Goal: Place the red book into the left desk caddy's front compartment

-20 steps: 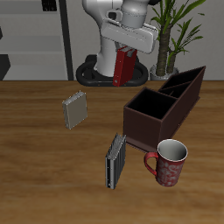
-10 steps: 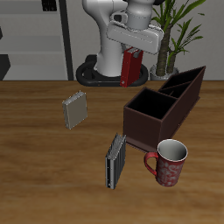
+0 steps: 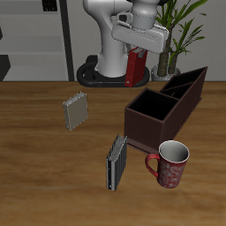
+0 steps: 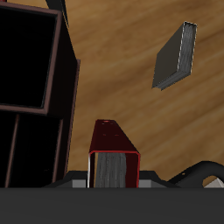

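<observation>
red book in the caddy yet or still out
Out. The dark red hardcover book hangs upright in the pincer, above the table behind the dark brown desk caddy.

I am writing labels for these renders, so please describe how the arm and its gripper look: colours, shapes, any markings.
The arm is glossy white, built of rounded, bulky segments with darker grey joints. The gripper has a white, boxy, wide body with grey edges. In the wrist view its underside is dark grey to black. The fingers are hidden, and no cables or markings can be seen.

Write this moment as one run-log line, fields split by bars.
phase: carrying | gripper: shut on red book, raised above table | left desk caddy: front compartment empty | book not yet over caddy
</observation>
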You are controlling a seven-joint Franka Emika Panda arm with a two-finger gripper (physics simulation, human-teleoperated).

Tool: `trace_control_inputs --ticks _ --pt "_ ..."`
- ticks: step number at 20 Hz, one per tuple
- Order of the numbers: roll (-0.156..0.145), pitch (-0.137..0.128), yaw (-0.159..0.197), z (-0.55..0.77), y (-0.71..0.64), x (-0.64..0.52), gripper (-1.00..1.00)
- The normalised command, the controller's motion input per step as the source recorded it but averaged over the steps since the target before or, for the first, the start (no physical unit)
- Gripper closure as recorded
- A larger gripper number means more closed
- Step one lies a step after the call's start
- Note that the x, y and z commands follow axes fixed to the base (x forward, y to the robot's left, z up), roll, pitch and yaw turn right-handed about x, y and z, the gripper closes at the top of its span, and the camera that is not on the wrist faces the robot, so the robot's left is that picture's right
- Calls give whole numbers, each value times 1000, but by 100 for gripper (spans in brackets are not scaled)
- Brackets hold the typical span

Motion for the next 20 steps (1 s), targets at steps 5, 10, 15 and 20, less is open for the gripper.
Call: trace_control_inputs --ticks 5,10,15,20 --pt "-1 11 7 -51 185 32 100" --pt "16 1 2 59 211 91 100" --pt "10 -14 -17 92 200 29 100" --pt "26 -4 -12 97 115 71 100"
